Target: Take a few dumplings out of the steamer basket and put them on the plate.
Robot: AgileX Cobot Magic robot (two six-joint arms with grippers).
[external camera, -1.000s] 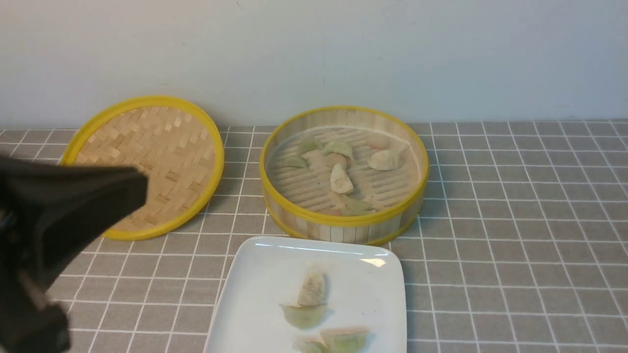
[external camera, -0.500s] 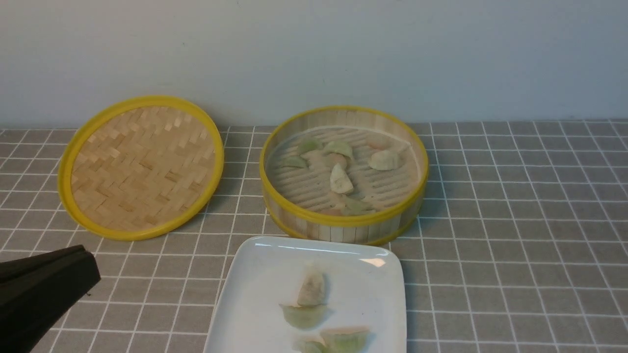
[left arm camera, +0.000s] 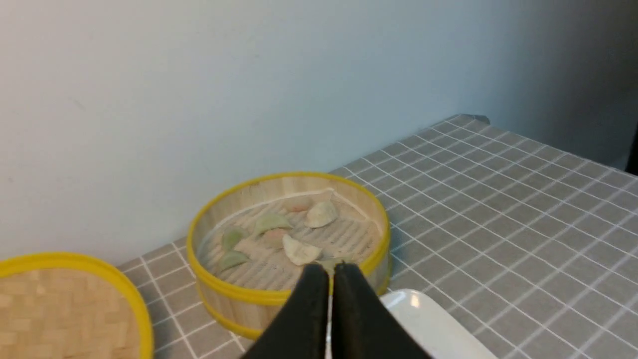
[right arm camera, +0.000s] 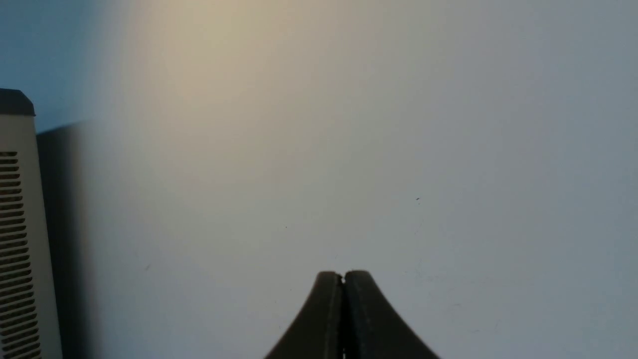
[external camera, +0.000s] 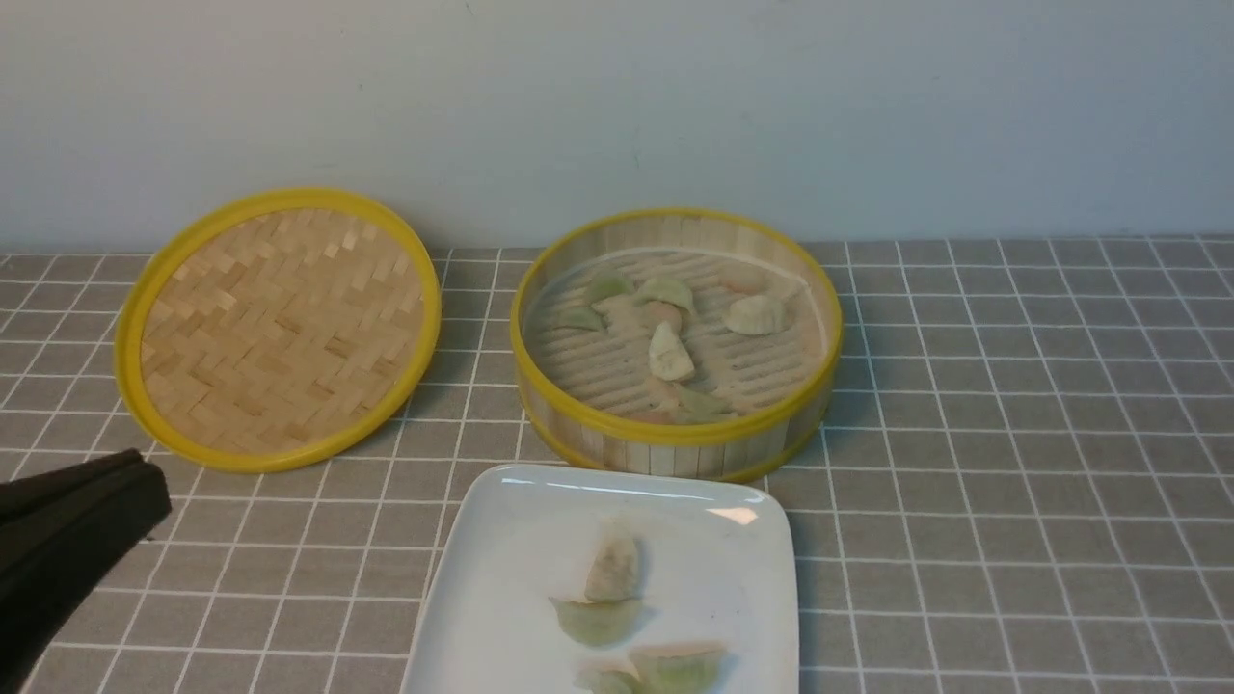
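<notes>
Stock on grey cloth surface (external camera: 1012, 434) with white grid lines: three pieces, two hands.

Round bamboo steamer basket with slatted walls and yellow rims (external camera: 675, 439): uncovered, at rear centre, close to pale wall (external camera: 617, 96). Contains small crescent-shaped dumplings, pale green, cream and faintly pink (external camera: 670, 352), seven or so. Most bunched toward rear left of slatted floor, one cream piece lying free near middle, a few tucked against near side.

Glossy white square plate with rounded corners (external camera: 482, 598): just in front of basket, rear edge right up against it, near edge cut off by frame. Carries at least four more of the same in a loose cluster, one cream, the rest greenish.

Flat woven-bamboo disc with yellow rim (external camera: 280, 328): left of basket, apart from it.

Black left hand (external camera: 145, 487): raised over front-left of surface, well apart from basket and plate. Fingers pressed together, nothing between them.

Black right hand (right arm camera: 343, 276): absent from front view. Fingers flat against each other, empty, facing bare wall beside pale vented casing (right arm camera: 15, 224).

Step in hand, by judgement: pause between carries, or close of task, "a few" arguably plated already.

Next move, if another piece wanted: spreading of left fingers, reach over near rim, descent onto free cream piece, light squeeze only given soft glossy skins, lift clear of rim before crossing to bare part of plate.
</notes>
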